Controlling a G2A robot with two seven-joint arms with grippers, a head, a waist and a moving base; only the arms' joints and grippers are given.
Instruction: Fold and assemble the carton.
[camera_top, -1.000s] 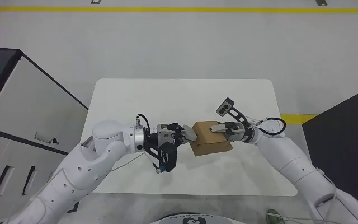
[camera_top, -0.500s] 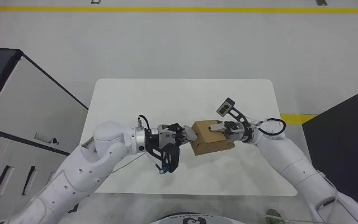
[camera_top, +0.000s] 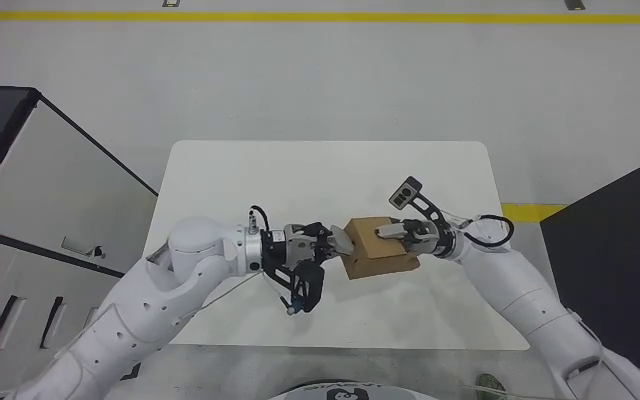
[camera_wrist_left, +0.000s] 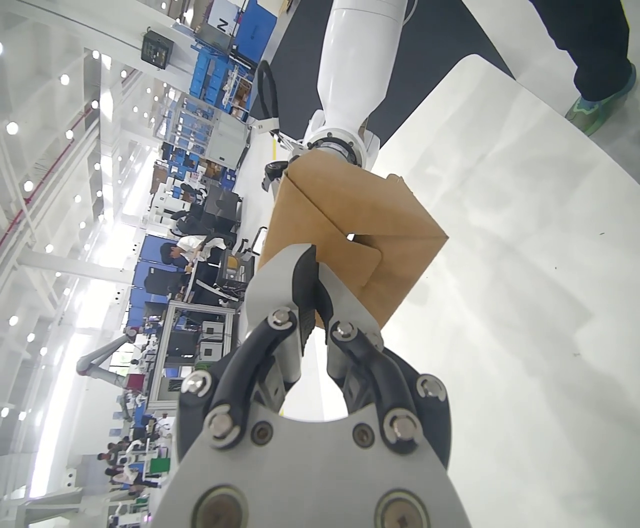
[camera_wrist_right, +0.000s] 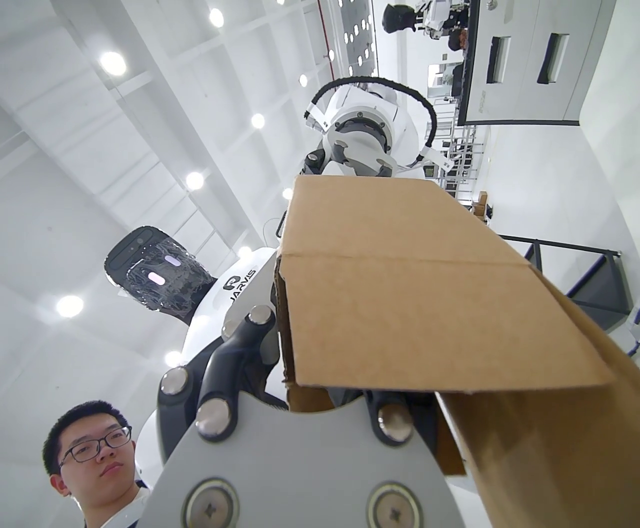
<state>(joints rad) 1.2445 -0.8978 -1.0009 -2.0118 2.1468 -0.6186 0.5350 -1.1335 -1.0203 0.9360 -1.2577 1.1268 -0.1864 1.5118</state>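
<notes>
Brown carton (camera_top: 380, 252), held over the table (camera_top: 300, 170) between both arms, had shifted slightly toward the right gripper (camera_top: 393, 231) in the top view, the left gripper (camera_top: 338, 240) following. Left wrist view: that pincer had its closed tips against the interlocked end's face. Right wrist view: the right pincer nipped an open-end wall, an end probably awaiting closure.

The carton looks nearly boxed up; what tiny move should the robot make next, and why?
Probably: the left gripper nudges the rounded tab into the carton. The tab lies outside the folded end flaps, a small gap shows beside it, and the right gripper holds the other end.
</notes>
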